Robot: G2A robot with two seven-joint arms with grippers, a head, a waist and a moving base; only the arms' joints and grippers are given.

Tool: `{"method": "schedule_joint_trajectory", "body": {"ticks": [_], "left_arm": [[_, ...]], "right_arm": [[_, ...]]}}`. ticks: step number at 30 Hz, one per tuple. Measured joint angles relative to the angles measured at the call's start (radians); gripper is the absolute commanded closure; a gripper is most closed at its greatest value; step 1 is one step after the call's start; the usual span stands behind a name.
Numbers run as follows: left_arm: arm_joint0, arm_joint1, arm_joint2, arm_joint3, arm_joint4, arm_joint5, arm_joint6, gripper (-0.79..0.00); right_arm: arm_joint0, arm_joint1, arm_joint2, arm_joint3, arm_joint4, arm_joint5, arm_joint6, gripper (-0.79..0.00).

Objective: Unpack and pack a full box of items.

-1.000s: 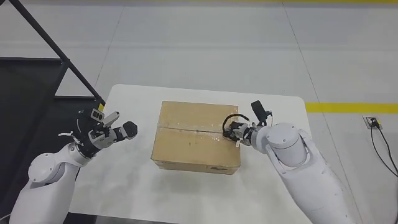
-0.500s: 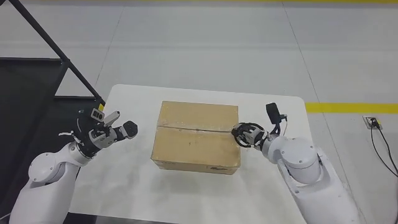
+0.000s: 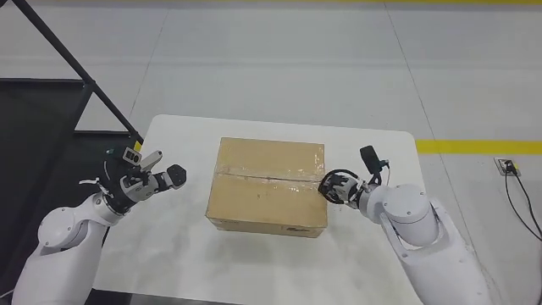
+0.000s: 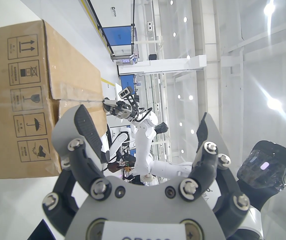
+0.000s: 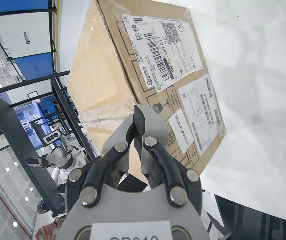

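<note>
The box (image 3: 268,186) sits closed near the middle of the white table (image 3: 186,246), with tabletop showing on all four sides of it. The strip behind the box, up to the table's far edge, is narrow. The strip between the box and me is wider, and the widest stretches lie off the box's two short ends, where my arms are. Beyond the table edge on the box's left stands a black frame (image 3: 59,47).

The box's long axis runs across in front of me, from one gripper to the other. A taped seam (image 3: 269,176) runs along that same axis down the middle of its top, flaps shut and flat. The short end facing my left side bears a column of printed handling symbols (image 4: 25,96). The short end facing my right side bears white shipping labels (image 5: 163,51).

My left gripper (image 3: 174,175) hangs off the box's left end, apart from it with bare table between. Its fingers are spread wide and hold nothing.

My right gripper (image 3: 326,188) is at the box's right end, level with its top edge where the seam comes out. Its fingers are pressed together with nothing between them. I cannot tell whether the tips touch the cardboard or stop just beside it.
</note>
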Motion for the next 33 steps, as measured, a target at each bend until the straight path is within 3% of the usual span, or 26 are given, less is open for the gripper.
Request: {"method": "schedule_joint_trajectory", "body": {"ticks": [9, 26, 33], "left_arm": [[-0.009, 0.0, 0.008, 0.004, 0.0, -0.001, -0.004, -0.785], [-0.011, 0.002, 0.016, -0.008, 0.005, 0.004, 0.006, -0.785], [-0.031, 0.003, 0.005, -0.019, -0.006, -0.025, 0.015, -0.785]], "right_arm": [[-0.084, 0.009, 0.068, -0.068, 0.043, -0.006, -0.054, 0.0], [-0.039, 0.001, 0.013, 0.028, 0.077, -0.021, -0.092, 0.0], [-0.119, 0.009, 0.107, -0.092, 0.116, -0.041, -0.17, 0.0]]}}
